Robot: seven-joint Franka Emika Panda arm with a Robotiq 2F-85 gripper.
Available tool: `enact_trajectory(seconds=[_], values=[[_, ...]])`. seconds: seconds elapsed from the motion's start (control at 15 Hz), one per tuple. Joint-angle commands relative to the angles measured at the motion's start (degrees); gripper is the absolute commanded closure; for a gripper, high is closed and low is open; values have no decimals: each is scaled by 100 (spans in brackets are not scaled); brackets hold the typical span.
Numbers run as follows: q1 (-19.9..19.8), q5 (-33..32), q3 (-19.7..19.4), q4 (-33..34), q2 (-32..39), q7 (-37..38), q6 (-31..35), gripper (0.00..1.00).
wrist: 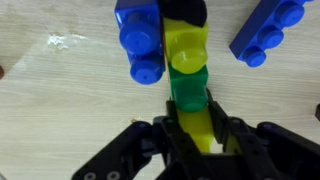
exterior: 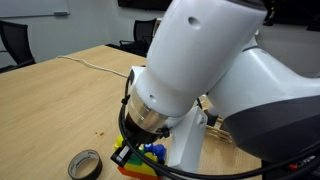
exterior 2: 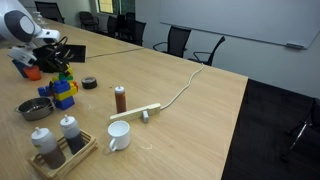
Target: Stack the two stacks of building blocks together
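In the wrist view my gripper (wrist: 191, 108) is opening around a stack of building blocks (wrist: 188, 85). Yellow shows between the fingers, with green and more yellow beyond. A blue block (wrist: 140, 40) sits tight against its left side. A separate blue brick (wrist: 268, 30) lies on the wood at upper right. In an exterior view the gripper (exterior 2: 55, 58) hangs over a blue, yellow and green block stack (exterior 2: 65, 90). In an exterior view the arm hides most of the blocks (exterior: 140, 158). Whether the stack between the fingers is pressed onto the other, I cannot tell.
A dark tape roll (exterior 2: 90, 83) and a brown shaker bottle (exterior 2: 120, 98) stand near the blocks. A metal bowl (exterior 2: 35, 108), a white mug (exterior 2: 118, 135), a tray of shakers (exterior 2: 60, 148) and a cable with a power strip (exterior 2: 140, 112) share the table. Chairs line the far edge.
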Motion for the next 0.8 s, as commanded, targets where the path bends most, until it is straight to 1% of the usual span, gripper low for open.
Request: enact_trajectory(seconds=[0.0, 0.2, 0.33, 0.4, 0.67, 0.73], values=[[113, -81, -157, -400, -155, 232, 405, 35], [165, -52, -224, -560, -170, 280, 606, 12], [198, -33, -273, -616, -178, 283, 700, 1], [220, -28, -303, -633, -183, 281, 746, 0], [407, -85, -518, -706, -243, 288, 842, 0], [422, -64, -516, -740, -283, 227, 847, 0]])
